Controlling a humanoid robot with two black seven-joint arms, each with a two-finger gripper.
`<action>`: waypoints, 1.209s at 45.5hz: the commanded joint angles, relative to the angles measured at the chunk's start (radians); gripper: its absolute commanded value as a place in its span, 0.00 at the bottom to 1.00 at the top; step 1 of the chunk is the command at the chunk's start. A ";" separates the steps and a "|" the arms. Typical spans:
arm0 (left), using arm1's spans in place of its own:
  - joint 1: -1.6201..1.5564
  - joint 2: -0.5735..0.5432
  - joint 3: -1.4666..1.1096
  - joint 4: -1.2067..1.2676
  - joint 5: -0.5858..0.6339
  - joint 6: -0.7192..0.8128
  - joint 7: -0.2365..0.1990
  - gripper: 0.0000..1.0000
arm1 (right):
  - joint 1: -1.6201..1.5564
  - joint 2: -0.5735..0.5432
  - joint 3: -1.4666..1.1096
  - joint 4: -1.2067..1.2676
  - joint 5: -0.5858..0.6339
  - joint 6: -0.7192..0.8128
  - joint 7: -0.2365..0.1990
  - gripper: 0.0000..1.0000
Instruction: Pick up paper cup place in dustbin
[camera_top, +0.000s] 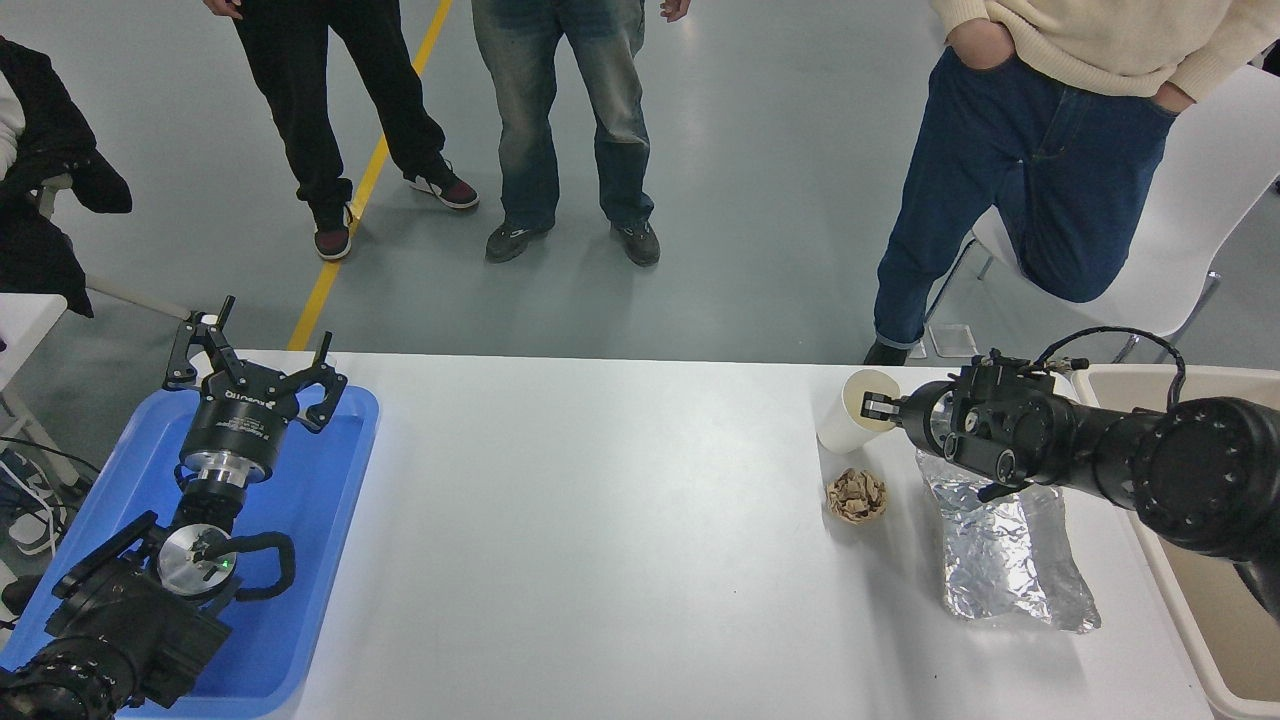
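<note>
The white paper cup is at the table's far right and tilts, its cream mouth turned right toward my right gripper. The right gripper's fingers pinch the cup's rim, one finger inside the mouth. I cannot tell whether the cup's base still touches the table. The beige dustbin stands at the right edge, behind and under my right arm, which hides part of it. My left gripper is parked open and empty over the blue tray at the lower left.
A crumpled brown paper ball lies just in front of the cup. A crinkled silver foil sheet lies under my right wrist. The blue tray is at the left. Three people stand beyond the far edge, one against a white chair.
</note>
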 joint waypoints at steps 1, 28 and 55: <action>0.000 0.000 0.000 0.000 0.000 0.000 0.000 1.00 | 0.081 -0.038 0.008 0.100 0.012 0.001 -0.004 0.00; 0.000 -0.002 0.000 0.000 0.000 0.000 0.000 1.00 | 0.719 -0.223 -0.210 0.778 -0.089 0.171 0.000 0.00; 0.000 0.000 0.000 0.000 0.000 0.000 0.000 1.00 | 1.118 -0.250 -0.306 1.009 -0.098 0.234 -0.002 0.00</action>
